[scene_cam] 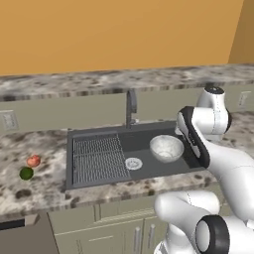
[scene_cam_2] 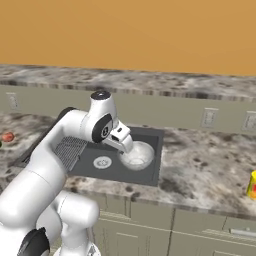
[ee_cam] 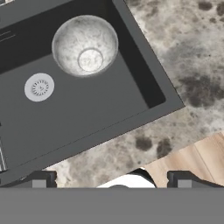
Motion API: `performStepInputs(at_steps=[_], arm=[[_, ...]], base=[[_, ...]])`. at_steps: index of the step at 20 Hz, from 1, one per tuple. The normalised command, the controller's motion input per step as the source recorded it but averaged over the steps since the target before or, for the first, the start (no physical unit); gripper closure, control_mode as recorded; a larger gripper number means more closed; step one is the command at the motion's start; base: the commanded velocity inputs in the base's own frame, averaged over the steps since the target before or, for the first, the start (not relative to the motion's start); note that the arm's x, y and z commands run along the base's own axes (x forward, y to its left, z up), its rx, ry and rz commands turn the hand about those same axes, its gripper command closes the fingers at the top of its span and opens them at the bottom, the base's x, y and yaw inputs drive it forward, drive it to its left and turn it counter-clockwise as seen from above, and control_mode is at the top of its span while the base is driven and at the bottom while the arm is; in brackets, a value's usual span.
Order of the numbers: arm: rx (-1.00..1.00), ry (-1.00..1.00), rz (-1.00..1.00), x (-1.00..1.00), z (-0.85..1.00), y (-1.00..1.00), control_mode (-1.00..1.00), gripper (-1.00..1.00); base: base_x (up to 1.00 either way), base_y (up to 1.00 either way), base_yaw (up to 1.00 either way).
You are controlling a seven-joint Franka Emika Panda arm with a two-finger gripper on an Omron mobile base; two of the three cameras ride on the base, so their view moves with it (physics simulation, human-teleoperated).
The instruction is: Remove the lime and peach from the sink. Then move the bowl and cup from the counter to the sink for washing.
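The silvery speckled bowl (scene_cam: 166,148) (scene_cam_2: 138,155) (ee_cam: 85,45) stands upright in the right part of the dark grey sink (scene_cam: 149,168) (scene_cam_2: 112,172) (ee_cam: 87,113). My gripper (scene_cam_2: 125,142) (ee_cam: 113,180) hovers above the sink's right front corner, open, with nothing between its fingers. The orange-red peach (scene_cam: 33,160) (scene_cam_2: 7,136) and the dark green lime (scene_cam: 26,173) lie side by side on the counter left of the sink. Far right on the counter stands the yellow cup (scene_cam_2: 252,184), cut by the picture's edge.
A round silver drain (scene_cam: 133,163) (ee_cam: 39,86) sits mid-basin, left of the bowl. The ribbed drainer (scene_cam: 98,158) fills the sink's left half. A grey curved faucet (scene_cam: 131,106) rises behind the basin. Speckled counter (scene_cam_2: 200,165) stretches between sink and cup.
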Motion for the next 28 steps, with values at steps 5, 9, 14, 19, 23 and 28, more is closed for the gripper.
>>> performStepInputs(at_steps=[5,9,14,19,23,28], arm=[[0.0,0.0,0.0,0.0,0.0,0.0,1.0,-1.0],[0.0,0.0,0.0,0.0,0.0,0.0,1.0,-1.0],[0.0,0.0,0.0,0.0,0.0,0.0,1.0,-1.0],[0.0,0.0,0.0,0.0,0.0,0.0,1.0,-1.0],[0.0,0.0,0.0,0.0,0.0,0.0,1.0,-1.0],[0.0,0.0,0.0,0.0,0.0,0.0,1.0,-1.0]], base=[[-0.14,-0.44,-0.02],[-0.12,-0.43,-0.04],[-0.1,-0.42,-0.05],[-0.06,-0.42,-0.03],[-0.03,-0.39,-0.02],[-0.01,-0.4,0.0]])
